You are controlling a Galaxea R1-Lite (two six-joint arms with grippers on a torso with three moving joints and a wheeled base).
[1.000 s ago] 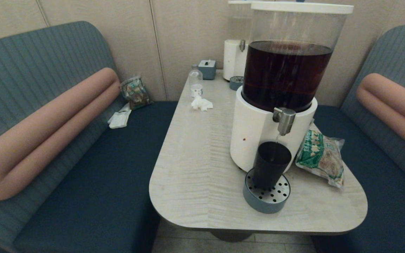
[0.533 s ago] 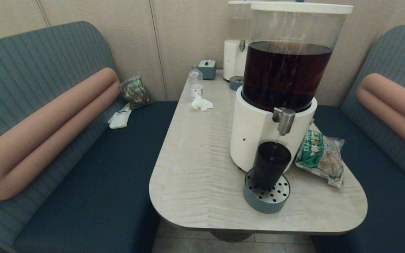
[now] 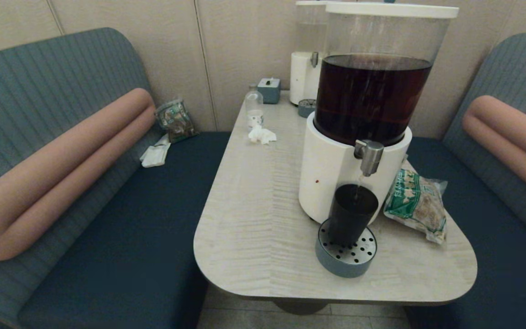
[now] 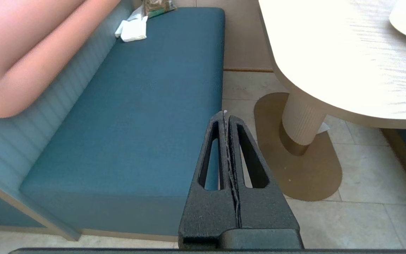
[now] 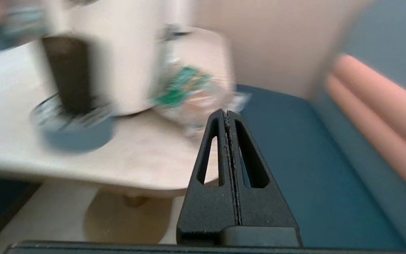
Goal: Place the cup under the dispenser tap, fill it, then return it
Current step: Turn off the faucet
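No legible text, nos. or brand marks. Snack bag (image 3: 416, 204) beside dispenser carries green-and-white print, too small to read. Small clear bottle (image 3: 254, 108) at table's far end has white label, not readable.

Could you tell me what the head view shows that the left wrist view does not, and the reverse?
Only the head view shows the cup standing on the drip tray under the dispenser tap, plus the green snack bag and the small clear bottle. Only the left wrist view shows the left gripper, shut, low beside the bench, and the table pedestal. Both show the table and the white napkin on the left bench.
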